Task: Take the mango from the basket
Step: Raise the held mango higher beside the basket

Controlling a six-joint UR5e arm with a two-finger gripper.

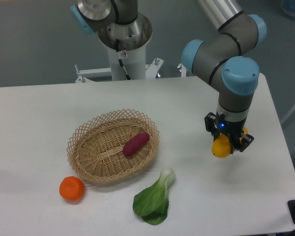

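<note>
Gripping the mango (221,148), the gripper (227,143) has both fingers clamped around the fruit's middle, pointing straight down. Mango hangs out of the basket (81,135), well apart from it, roughly 3 o'clock from the wicker, over bare table (34,113) near the right side. It's clear of the tabletop.

Risks, as judgement: only the middle of the fruit sits between the jaws, its ends stick out on either side, so smooth skin could slip out on a fast move or jerk. A drop here could roll it toward the table's right edge. Squeezing harder may bruise it.

Mango look: yellow-orange, smooth, rounded ends visible, middle hidden by the jaws. No marks I can make out.

Outward: sweet potato (135,144) lies inside the basket. Bok choy (153,199) on the table at 5 o'clock of the basket, orange (72,189) at 7 o'clock, just beside the rim.
</note>
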